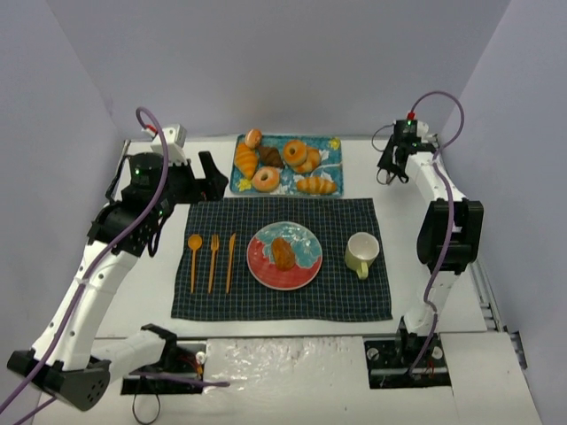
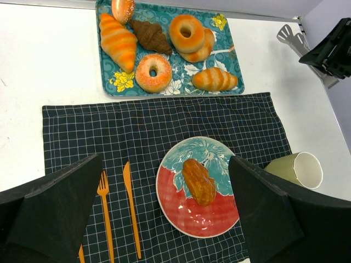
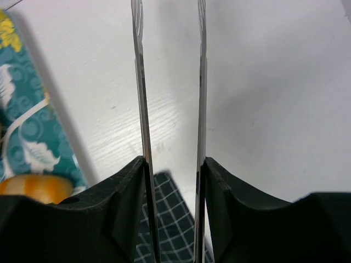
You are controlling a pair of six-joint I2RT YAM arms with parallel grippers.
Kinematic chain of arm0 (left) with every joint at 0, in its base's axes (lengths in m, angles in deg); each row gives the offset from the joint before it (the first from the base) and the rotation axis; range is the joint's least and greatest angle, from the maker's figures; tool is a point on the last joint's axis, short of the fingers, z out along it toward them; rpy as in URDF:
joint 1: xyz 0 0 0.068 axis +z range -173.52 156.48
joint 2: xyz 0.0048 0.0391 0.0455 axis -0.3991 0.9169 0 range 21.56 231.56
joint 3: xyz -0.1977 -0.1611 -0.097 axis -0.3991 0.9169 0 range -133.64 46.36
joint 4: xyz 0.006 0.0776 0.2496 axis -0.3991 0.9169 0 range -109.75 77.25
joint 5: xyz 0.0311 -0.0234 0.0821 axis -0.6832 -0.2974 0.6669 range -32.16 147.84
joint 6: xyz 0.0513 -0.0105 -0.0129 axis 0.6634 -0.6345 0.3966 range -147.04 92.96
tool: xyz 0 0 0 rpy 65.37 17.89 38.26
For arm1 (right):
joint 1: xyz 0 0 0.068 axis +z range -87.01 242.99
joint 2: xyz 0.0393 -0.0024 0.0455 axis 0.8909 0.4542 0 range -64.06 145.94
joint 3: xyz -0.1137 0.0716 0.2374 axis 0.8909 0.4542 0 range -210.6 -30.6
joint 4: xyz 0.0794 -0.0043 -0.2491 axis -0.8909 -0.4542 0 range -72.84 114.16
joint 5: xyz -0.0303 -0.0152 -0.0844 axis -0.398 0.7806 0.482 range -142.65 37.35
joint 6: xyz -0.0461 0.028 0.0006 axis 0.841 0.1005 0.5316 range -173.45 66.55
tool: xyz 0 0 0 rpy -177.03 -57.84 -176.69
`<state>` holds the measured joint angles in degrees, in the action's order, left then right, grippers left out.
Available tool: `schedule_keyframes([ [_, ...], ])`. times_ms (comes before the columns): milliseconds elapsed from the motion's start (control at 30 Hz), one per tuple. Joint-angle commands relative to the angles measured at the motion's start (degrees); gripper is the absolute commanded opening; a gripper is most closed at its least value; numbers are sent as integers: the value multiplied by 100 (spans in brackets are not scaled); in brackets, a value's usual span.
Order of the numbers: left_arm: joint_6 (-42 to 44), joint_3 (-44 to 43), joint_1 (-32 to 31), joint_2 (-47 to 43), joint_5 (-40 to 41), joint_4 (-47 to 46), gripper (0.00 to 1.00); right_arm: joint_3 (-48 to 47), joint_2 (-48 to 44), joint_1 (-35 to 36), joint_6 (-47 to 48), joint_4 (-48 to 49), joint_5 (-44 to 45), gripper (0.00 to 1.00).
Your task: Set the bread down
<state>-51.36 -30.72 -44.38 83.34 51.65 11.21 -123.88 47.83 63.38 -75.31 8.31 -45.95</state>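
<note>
My left tool (image 2: 165, 158) hangs released, its two dark fingers spread wide. From its own camera the bread (image 2: 198, 181) lies below and between those fingers, nearer the right one. It rests slantwise on the red and teal plate (image 2: 189, 216), across the line where the two colours meet. The plate sits on the dark checked placemat (image 2: 109, 131).

That same view shows an orange fork (image 2: 104, 219) and knife (image 2: 131, 211) just inside the left finger. A pale green cup (image 2: 303, 170) lies on its side just beyond the right finger. Ahead of the tool is the teal tray (image 2: 230, 52) of croissants and donuts. Only the overhead camera shows me the spoon (image 1: 195, 258), which the left finger hides in the wrist view. It also shows the left tool raised beside the tray's left end, off the placemat.

My right tool (image 3: 174, 164) is far from the bread, over bare white desk (image 3: 263, 82) past the tray's right end. Its wrist camera gives what the overhead cannot: the black fingers are clenched on the outer faces of two thin metal blades, apparently tongs (image 3: 143, 82). The blades run parallel with a gap between them, and nothing is in it. Left of that tool I see a tray corner and the edge of a pastry. Under it is a corner of the placemat.
</note>
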Motion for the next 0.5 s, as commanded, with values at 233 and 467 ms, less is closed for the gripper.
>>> schedule_keyframes([
  [233, -29, -141, 90, -77, -67, -429, 97, -635, 961, -426, 123, 377, 547, 45],
  [467, -49, -125, 105, -47, -103, -475, 97, -576, 1086, -480, 204, 381, 690, 51],
])
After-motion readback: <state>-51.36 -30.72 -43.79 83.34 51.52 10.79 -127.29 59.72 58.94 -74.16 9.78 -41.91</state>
